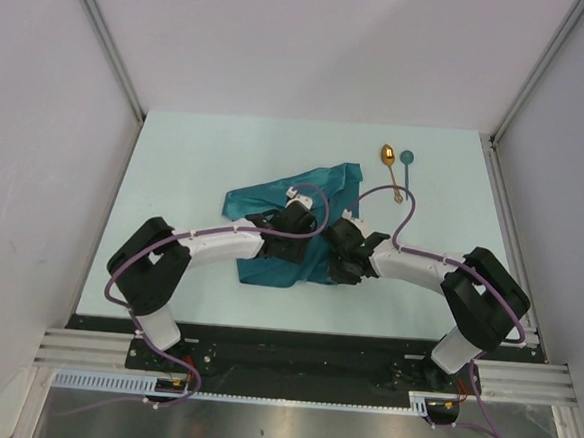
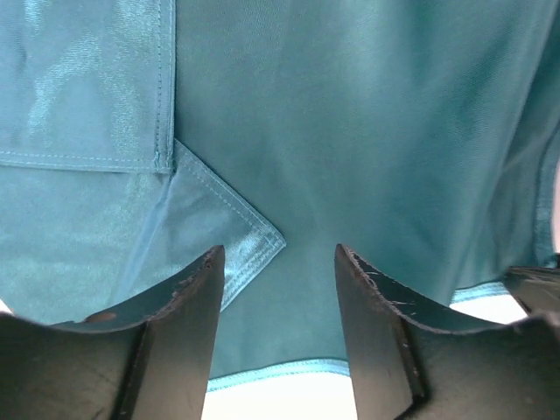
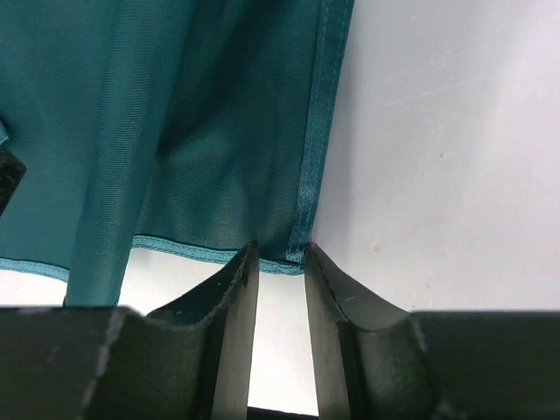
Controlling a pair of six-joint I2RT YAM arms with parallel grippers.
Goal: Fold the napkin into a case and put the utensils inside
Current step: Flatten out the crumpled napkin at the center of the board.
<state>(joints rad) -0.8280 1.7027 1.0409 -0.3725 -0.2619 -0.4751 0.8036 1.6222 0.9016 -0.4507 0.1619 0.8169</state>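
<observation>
L gripper [image 2: 278, 249], fingers spread, over rumpled napkin [image 1: 243, 203]; R gripper [image 3: 280, 247], fingers nearly together at its corner hem, can't tell if pinching.

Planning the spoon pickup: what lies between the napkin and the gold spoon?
Top view: bare table between napkin and gold spoon, with the right arm's purple cable arcing over it.

spoons [image 1: 388, 155] lie behind and right of napkin [image 1: 248, 204], apparently apart.
</observation>
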